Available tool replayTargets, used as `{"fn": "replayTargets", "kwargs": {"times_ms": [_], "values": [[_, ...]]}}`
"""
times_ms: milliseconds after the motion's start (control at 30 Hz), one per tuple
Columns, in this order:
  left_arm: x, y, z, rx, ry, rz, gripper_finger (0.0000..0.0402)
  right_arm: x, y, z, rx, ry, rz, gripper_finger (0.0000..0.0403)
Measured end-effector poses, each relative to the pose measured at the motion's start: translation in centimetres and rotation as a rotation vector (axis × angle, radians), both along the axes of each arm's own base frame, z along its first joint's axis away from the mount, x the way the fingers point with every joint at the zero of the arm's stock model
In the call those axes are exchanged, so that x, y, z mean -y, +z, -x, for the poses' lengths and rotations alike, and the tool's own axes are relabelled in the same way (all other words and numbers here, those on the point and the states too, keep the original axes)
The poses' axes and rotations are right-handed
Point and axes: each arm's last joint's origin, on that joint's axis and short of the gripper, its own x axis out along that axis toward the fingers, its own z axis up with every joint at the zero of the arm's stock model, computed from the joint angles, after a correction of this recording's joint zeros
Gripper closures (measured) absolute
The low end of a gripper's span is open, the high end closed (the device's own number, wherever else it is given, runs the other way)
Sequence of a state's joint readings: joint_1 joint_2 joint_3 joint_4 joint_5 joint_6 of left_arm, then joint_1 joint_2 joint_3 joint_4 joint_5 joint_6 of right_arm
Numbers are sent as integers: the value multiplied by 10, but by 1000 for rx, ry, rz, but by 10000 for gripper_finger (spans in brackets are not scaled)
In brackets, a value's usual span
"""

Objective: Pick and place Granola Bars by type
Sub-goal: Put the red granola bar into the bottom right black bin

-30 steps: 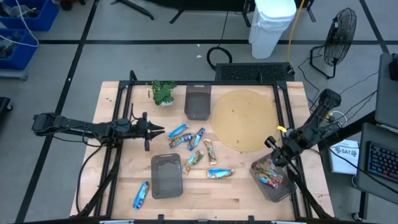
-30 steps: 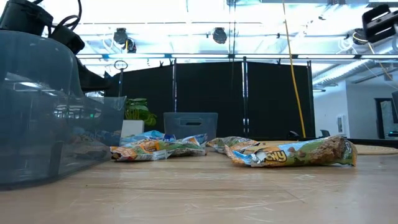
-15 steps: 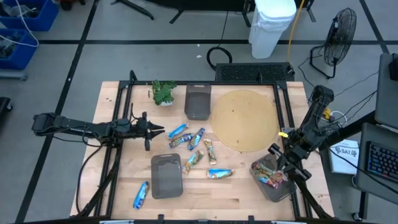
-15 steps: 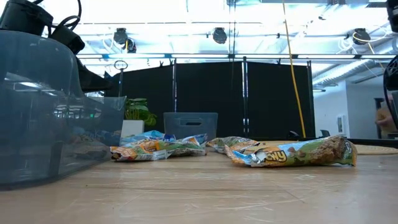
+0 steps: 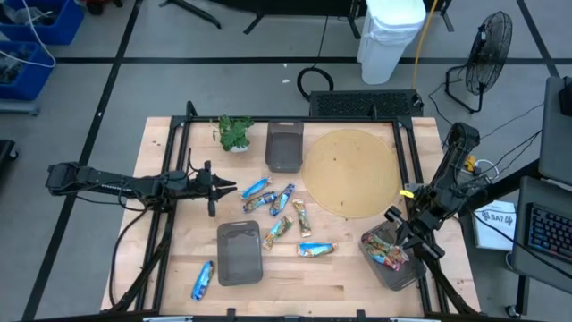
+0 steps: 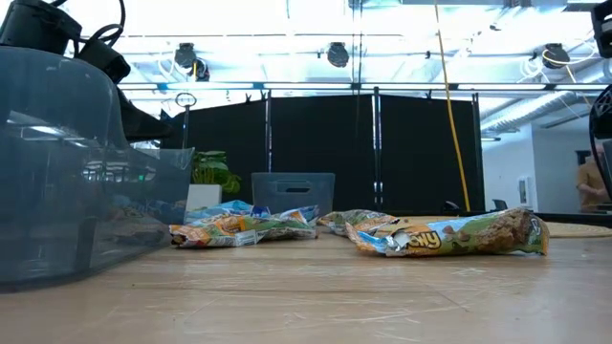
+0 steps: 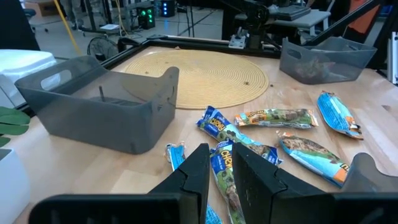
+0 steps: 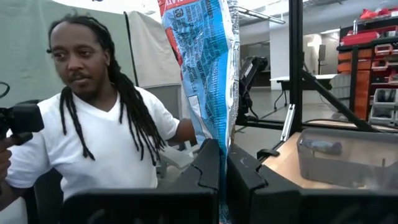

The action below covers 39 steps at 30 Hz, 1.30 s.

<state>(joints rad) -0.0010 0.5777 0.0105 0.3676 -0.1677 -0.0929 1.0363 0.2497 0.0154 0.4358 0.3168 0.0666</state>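
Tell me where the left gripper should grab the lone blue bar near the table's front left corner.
Grip the blue bar across its narrow middle, coming straight down from above. It lies flat and slanted on bare wood, apart from the bin beside it, so turn the left gripper to span its short width; the long sides are free.

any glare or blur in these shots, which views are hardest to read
Low view: bright ceiling lights wash out the top, and the near bin is a soft blur. Right wrist view: the blue bar in the right claw fills the centre. High view: evenly lit and readable.
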Motion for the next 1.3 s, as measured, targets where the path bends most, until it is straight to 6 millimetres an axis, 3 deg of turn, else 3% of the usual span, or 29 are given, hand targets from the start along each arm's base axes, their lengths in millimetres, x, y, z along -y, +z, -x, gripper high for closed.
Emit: {"fn": "replayTargets", "kwargs": {"times_ms": [500, 967, 1300], "values": [[0, 0, 0, -1, -1, -9, 327, 1, -6, -4, -217, -124, -139, 403], [0, 0, 0, -8, -3, -19, 327, -17, 56, -17, -599, -250, -210, 403], [0, -1, 0, -10, 13, -22, 327, -30, 74, -26, -881, -409, -296, 403]]}}
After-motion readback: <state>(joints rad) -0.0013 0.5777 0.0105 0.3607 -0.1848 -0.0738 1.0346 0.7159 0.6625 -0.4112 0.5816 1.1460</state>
